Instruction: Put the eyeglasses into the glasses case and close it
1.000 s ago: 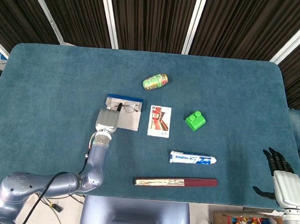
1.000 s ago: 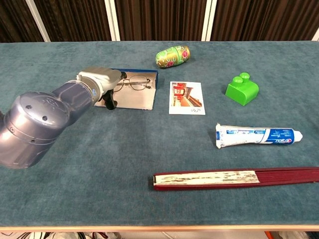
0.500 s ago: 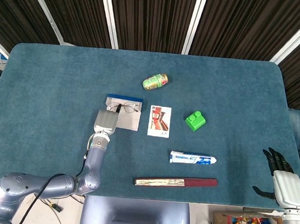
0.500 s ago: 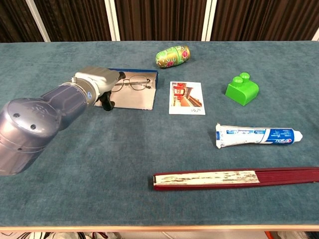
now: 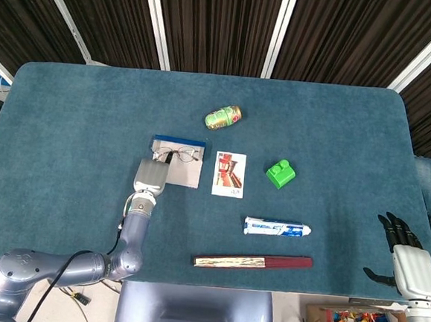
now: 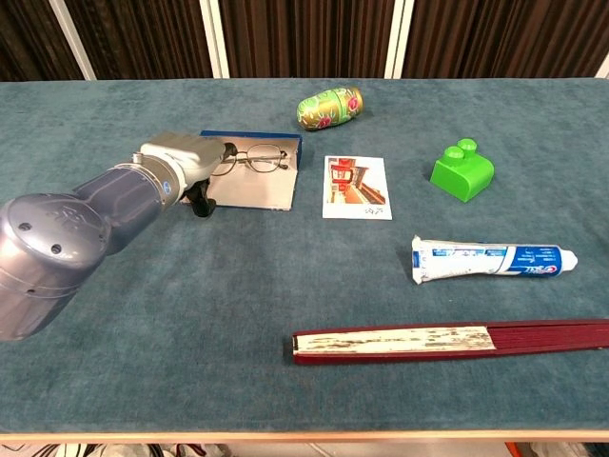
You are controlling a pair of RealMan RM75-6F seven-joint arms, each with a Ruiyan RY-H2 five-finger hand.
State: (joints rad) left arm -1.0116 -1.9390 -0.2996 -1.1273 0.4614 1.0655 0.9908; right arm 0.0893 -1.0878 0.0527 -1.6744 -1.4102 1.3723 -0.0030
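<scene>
The eyeglasses (image 5: 177, 155) lie inside the open glasses case (image 5: 185, 172), a flat grey tray with a blue far edge, near the middle of the blue worktop (image 5: 69, 120). They rest toward the case's far side, lenses side by side and temples folded.

The left robot hand (image 5: 151, 175) sits at the case's near-left corner, its silver back facing up and covering that part of the tray. In the chest view the same robot hand (image 6: 186, 155) lies just left of the eyeglasses (image 6: 249, 158), with dark fingers (image 6: 202, 198) curled down at the near edge of the case (image 6: 262, 188). It appears to touch the left end of the frame, but the palm hides the contact, so whether it grips anything cannot be told.

The right robot hand (image 5: 404, 254) hangs over the worktop's right front corner, well apart from the case, its dark fingers spread and holding nothing.

Beside the case on the right lies a photo card (image 5: 229, 174). A green patterned can (image 5: 223, 118) rests on its side farther back, a green toy block (image 5: 280, 173) to the right, and a toothpaste tube (image 5: 277, 228) and folded fan (image 5: 252, 262) nearer the front.
</scene>
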